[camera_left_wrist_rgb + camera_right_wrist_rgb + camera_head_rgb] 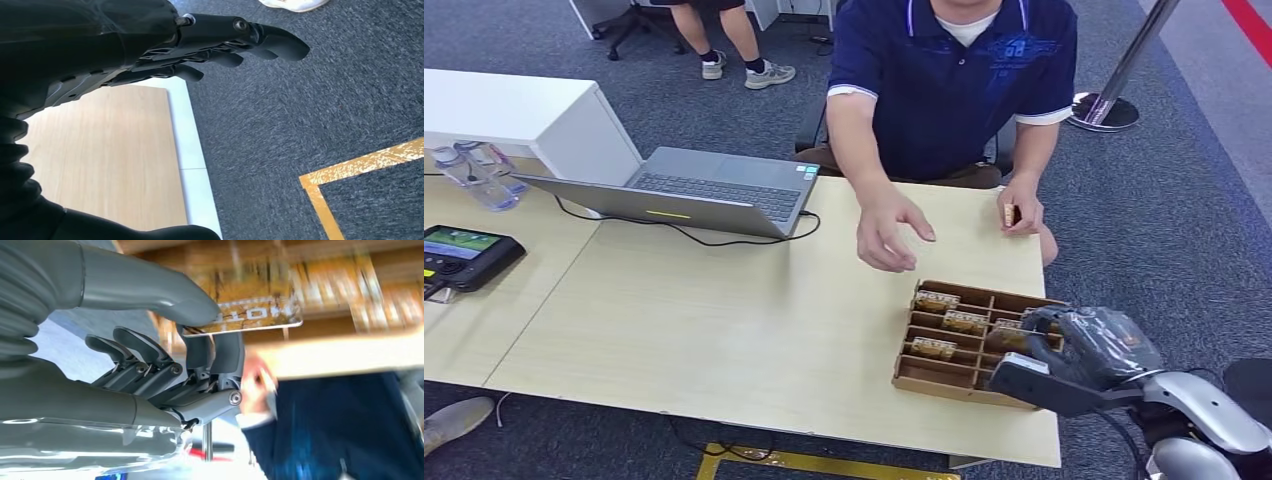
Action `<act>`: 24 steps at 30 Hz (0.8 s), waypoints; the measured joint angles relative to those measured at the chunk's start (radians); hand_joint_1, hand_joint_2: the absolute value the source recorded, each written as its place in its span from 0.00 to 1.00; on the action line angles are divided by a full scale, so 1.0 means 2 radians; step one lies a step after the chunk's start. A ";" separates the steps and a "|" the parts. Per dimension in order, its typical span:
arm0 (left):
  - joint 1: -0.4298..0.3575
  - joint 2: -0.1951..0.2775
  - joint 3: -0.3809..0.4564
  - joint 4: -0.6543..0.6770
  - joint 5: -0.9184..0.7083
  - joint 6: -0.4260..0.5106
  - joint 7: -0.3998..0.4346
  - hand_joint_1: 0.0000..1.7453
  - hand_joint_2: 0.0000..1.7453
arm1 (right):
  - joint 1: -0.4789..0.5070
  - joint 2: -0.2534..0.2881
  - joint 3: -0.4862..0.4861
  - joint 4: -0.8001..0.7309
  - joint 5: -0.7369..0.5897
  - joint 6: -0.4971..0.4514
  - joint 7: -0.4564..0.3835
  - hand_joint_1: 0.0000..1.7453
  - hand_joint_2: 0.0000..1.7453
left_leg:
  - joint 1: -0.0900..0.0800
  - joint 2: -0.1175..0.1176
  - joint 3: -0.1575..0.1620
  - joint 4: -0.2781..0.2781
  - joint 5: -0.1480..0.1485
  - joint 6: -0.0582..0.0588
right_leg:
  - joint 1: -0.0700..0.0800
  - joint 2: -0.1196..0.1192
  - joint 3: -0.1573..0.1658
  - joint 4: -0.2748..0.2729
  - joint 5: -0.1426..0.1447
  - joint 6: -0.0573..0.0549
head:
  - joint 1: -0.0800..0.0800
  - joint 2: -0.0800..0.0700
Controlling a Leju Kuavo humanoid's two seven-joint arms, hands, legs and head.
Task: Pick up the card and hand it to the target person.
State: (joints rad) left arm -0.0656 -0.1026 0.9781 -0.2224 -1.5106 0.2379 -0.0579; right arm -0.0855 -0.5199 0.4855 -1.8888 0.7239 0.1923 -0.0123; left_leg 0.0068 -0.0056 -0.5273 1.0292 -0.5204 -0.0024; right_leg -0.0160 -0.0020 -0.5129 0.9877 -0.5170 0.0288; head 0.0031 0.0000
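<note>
A brown compartment box [944, 378] with several gold-brown cards [936, 299] in it stands near the table's front right corner. My right hand [1079, 355] hovers over the box's right side. In the right wrist view the thumb and a finger of that hand [165, 375] pinch one gold card [257, 315], seen blurred. A person in a dark blue shirt [954, 70] sits across the table with one hand [889, 235] stretched out above the wood, just beyond the box. My left hand [200, 45] hangs beside the table's edge with straight fingers, holding nothing.
An open grey laptop [704, 190] with a black cable lies at the back left. A black screen device [464, 255] and plastic bottles [474, 175] are at the far left. The person's other hand [1021, 210] holds something small. A stanchion base [1104, 110] stands behind.
</note>
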 joint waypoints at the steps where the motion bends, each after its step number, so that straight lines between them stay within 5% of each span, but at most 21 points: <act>1: 0.000 0.000 0.000 0.000 0.000 0.000 0.000 0.00 1.00 | -0.007 0.004 -0.007 -0.001 -0.004 -0.002 -0.003 0.95 1.00 | 0.000 0.000 0.000 0.000 0.000 0.000 | 0.000 0.000 0.000 0.000 0.000 0.000 | 0.000 0.000; 13: -0.001 0.000 0.000 0.000 -0.001 0.001 0.002 0.00 1.00 | -0.117 0.067 -0.081 0.028 -0.104 0.039 -0.040 0.95 1.00 | 0.000 0.000 0.000 0.000 0.000 0.000 | 0.000 0.000 0.000 0.000 0.000 0.000 | 0.000 0.000; 24: -0.002 0.000 -0.001 0.000 -0.009 -0.002 -0.002 0.00 1.00 | -0.150 0.108 -0.102 0.105 -0.197 0.083 -0.083 0.95 1.00 | 0.000 0.000 0.000 0.000 0.000 0.000 | 0.000 -0.001 0.000 0.000 0.000 0.000 | 0.000 0.000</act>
State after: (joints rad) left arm -0.0704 -0.1026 0.9766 -0.2224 -1.5290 0.2348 -0.0626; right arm -0.3847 -0.3031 0.2810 -1.6783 0.3296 0.3586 -0.1774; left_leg 0.0068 -0.0064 -0.5277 1.0292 -0.5201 -0.0022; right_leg -0.0159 -0.0033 -0.5129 0.9879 -0.5169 0.0288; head 0.0029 0.0000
